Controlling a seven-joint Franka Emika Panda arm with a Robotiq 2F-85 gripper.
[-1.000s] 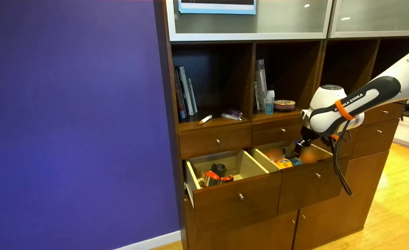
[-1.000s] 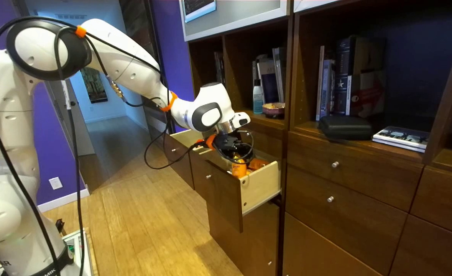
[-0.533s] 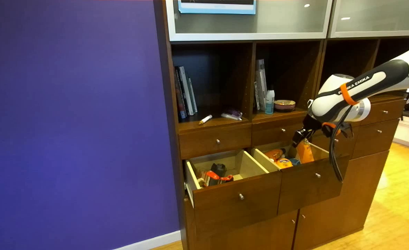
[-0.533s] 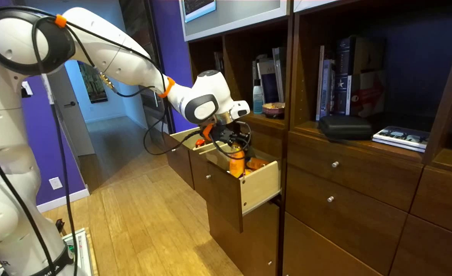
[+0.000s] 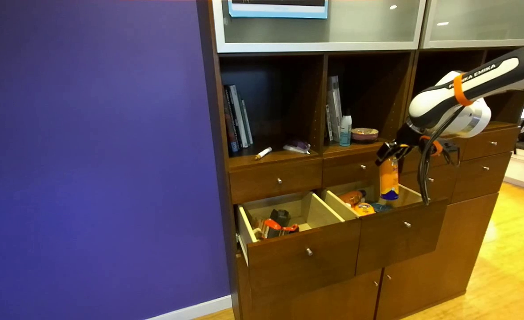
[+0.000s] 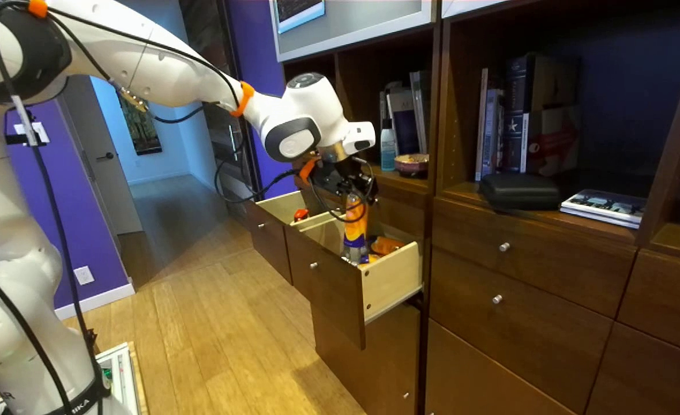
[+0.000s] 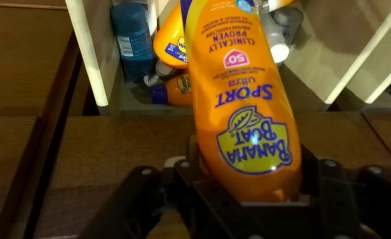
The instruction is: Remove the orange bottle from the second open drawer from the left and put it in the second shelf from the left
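You have the orange bottle (image 5: 389, 180) close to upright over the second open drawer (image 5: 399, 242), its purple-blue end toward 6 o'clock; your gripper (image 5: 390, 159) clasps its upper end from both sides, narrowed to the bottle's width. In the wrist view, counting round from that bottle, the same drawer shows you a small orange bottle with a purple cap (image 7: 175, 94) at 9 o'clock, a dark blue bottle (image 7: 134, 39) at 10, an orange-yellow bottle (image 7: 169, 41) between 10 and 11, and clear or greyish containers (image 7: 278, 41) at 1. In an exterior view, the neighbouring drawer (image 5: 288, 266) lies at 8 o'clock from the held bottle, with a black object (image 5: 280, 216) and a red-orange one (image 5: 273, 225) inside, both too jumbled to identify. Toward 11 o'clock, the second shelf (image 5: 373, 95) holds leaning books (image 5: 334, 106), a bluish bottle (image 5: 345, 131) and a bowl (image 5: 365, 137) whose small contents you cannot make out. In the wrist view the held bottle covers part of the drawer's contents and runs off the upper edge. You cannot tell whether its lower end clears the drawer front. Your arm (image 5: 479, 80) is cut off at the right edge of an exterior view.
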